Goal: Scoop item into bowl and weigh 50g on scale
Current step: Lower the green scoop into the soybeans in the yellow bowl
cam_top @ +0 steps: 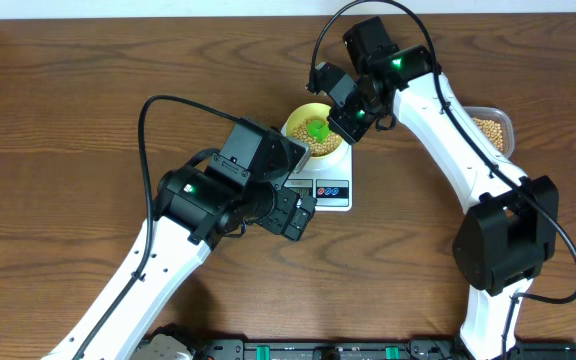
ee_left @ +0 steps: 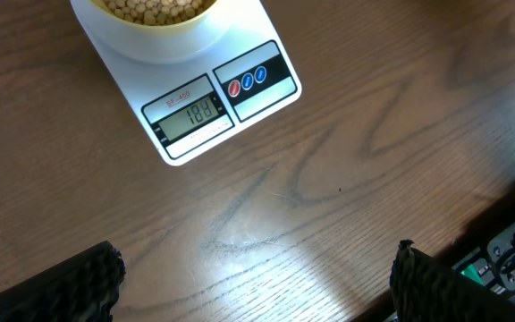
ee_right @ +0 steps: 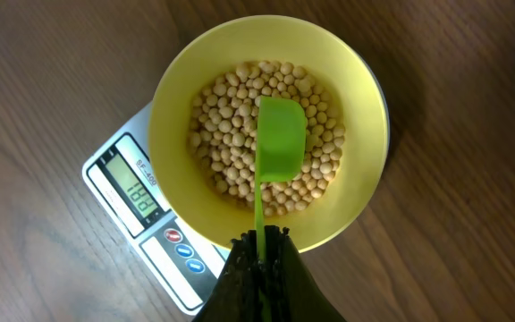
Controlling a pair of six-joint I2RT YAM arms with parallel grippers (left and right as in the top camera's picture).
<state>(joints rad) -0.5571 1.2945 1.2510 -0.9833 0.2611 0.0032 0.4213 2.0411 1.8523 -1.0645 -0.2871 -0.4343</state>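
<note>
The left arm (cam_top: 158, 260) and right arm (cam_top: 448, 130) wear smooth white shells between bulky black joint housings, each with a small green light (cam_top: 190, 186) and a thin black looping cable (cam_top: 143, 130); the left pincer (ee_left: 257, 273) has black ribbed fingers (ee_left: 88, 286)

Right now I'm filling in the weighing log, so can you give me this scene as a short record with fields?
bowl: yellow, sitting on the scale's platform
beans: a layer covers the bowl's bottom
scale: white, display lit, on the table
scoop: green, over the beans in the bowl
right gripper: jaws shut on the scoop's handle
left gripper: jaws open, holding nothing, above bare table in front of the scale
tub: clear, holds more beans, partly behind the right arm
</note>
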